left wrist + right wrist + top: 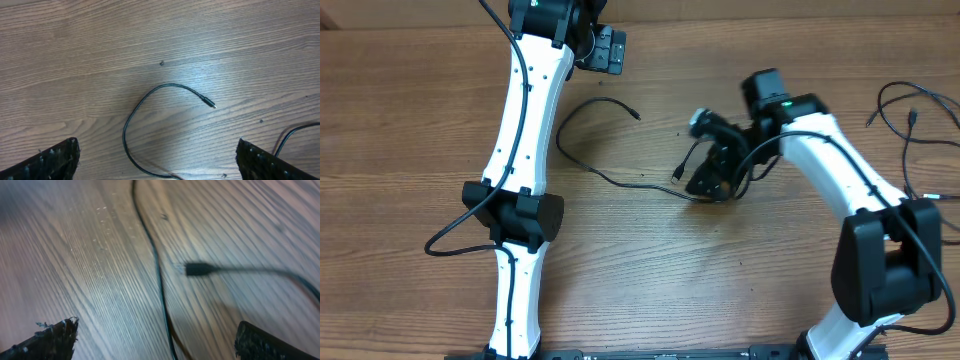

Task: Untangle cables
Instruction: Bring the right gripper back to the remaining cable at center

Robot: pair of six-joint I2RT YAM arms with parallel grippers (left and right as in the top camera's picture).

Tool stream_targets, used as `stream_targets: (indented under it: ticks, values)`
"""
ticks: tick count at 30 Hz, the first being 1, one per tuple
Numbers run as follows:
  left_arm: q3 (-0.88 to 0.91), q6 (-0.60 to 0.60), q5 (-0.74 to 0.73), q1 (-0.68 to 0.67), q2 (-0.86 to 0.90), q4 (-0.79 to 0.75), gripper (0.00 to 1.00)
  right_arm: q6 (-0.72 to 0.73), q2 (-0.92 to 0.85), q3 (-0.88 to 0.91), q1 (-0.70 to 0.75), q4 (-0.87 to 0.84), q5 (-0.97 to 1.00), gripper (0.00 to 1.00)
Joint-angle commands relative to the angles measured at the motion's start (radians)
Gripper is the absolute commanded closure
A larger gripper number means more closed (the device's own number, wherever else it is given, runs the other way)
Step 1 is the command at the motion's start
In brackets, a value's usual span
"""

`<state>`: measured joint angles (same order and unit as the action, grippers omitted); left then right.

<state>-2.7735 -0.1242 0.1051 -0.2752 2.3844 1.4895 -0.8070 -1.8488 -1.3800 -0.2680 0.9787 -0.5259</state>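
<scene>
Your left end effector (603, 48) sits at the far side of the table (720, 290), its fingers spread wide with nothing between them. In its wrist view the two fingertips (60, 157) frame bare wood and the curved end of a long cable (131, 117). That cable's small plug (212, 105) lies flat on the table and is touching nothing else.

From overhead, the long cable (565, 150) loops out from its plug (635, 115), bends left, then runs right along the table toward your right end effector (715, 175).

Your right end effector is low over the middle of the table with its fingers also apart and gripping nothing. Its wrist view shows the thin black cable (156, 265) running between the fingertips (57, 335). A second cable's dark plug (200, 269) lies just beside that line, and its cord trails off to the right. In this view the two cords do not touch or cross.

More loose cables (910, 105) lie in open loops at the right edge of the table, well apart from both end effectors.
</scene>
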Motion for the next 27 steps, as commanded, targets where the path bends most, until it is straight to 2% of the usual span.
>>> stream_targets:
  ticks: [1, 7, 18, 24, 27]
  values:
    - [-0.006, -0.011, -0.009, -0.011, -0.001, -0.002, 0.0, -0.062, 0.002, 0.006, -0.066, -0.032, 0.066, 0.0]
    - [-0.006, -0.011, -0.009, -0.011, -0.001, -0.002, 0.0, -0.062, -0.026, 0.006, -0.161, -0.117, 0.066, 0.0]
    - [-0.006, -0.011, -0.009, -0.011, -0.001, -0.002, 0.0, -0.062, -0.153, 0.006, -0.262, -0.167, 0.071, 0.01]
    - [-0.006, -0.011, -0.009, -0.011, -0.001, -0.002, 0.0, -0.057, -0.212, 0.006, -0.295, -0.214, 0.159, 0.04]
    - [-0.006, -0.011, -0.009, -0.011, -0.001, -0.002, 0.0, -0.053, -0.23, 0.006, -0.295, -0.23, 0.158, 0.09]
